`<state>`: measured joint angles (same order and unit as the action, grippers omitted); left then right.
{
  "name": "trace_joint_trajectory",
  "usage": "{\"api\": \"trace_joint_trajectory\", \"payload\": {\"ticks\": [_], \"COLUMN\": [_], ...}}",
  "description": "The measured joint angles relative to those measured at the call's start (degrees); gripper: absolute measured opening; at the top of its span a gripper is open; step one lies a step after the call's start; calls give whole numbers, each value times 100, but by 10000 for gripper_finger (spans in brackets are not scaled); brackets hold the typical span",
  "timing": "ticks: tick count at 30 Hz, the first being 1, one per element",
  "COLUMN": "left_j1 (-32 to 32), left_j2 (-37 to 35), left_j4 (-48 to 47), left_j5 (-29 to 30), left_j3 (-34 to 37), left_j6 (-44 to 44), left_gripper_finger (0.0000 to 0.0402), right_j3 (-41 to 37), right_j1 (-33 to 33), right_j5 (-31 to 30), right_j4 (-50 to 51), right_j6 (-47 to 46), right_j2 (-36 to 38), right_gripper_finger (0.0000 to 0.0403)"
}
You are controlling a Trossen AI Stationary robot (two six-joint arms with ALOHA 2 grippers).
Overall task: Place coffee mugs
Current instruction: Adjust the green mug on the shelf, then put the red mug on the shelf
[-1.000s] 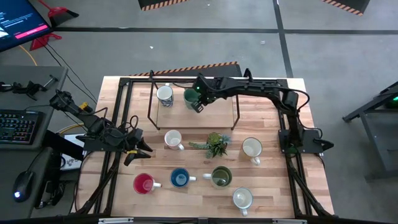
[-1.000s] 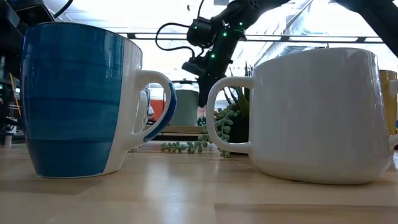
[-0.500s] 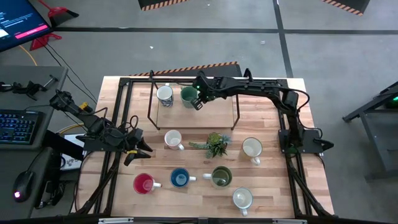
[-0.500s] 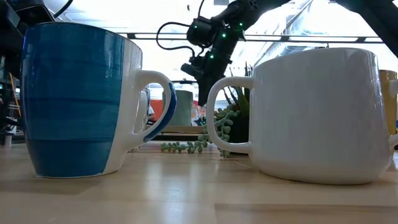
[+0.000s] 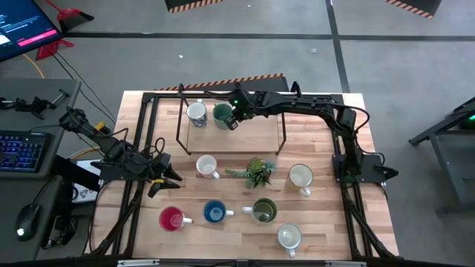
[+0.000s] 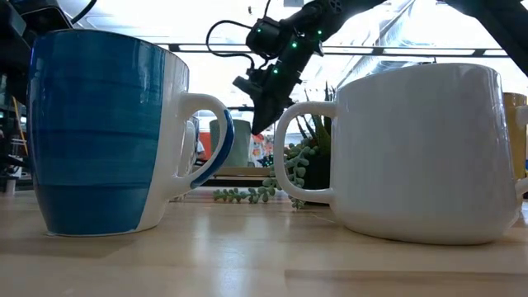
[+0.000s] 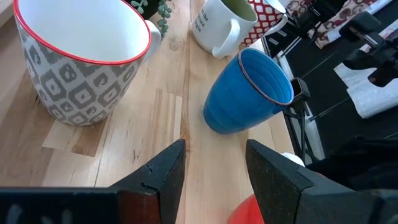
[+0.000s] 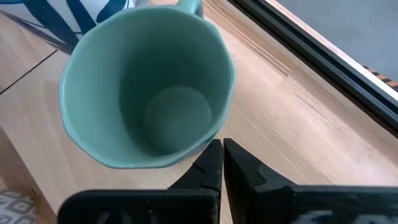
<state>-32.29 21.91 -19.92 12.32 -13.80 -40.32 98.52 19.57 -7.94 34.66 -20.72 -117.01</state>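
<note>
Nothing readable turned up: the white mug [image 7: 219, 26] carried dark lettering, and the monitor [image 5: 21, 27] showed lines, all too small to make out.

Glossy ceramic mugs [image 6: 429, 148], matt wooden table [image 5: 312, 133]

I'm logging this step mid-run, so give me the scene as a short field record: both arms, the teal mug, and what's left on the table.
right gripper: above the raised shelf, beside the teal mug, fingers shut, empty
teal mug: upright on shelf, next to the white striped mug
left gripper: parked at table's left, fingers open
mugs on table top: six
plant: table centre
</note>
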Motion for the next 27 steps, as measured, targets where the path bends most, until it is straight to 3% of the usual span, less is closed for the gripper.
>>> {"api": "trace_joint_trajectory", "payload": {"ticks": [12,27], "left_j1": [-1,0], "left_j2": [0,-2], "left_j4": [0,2], "left_j5": [0,0], "left_j3": [0,0], "left_j6": [0,0], "left_gripper_finger": [158,158], "right_j3": [0,0], "right_j1": [2,2], "right_j5": [238,288], "right_j4": [-342,151], "right_j6": [21,-161], "right_j2": [0,15], "right_gripper_finger": [0,0]}}
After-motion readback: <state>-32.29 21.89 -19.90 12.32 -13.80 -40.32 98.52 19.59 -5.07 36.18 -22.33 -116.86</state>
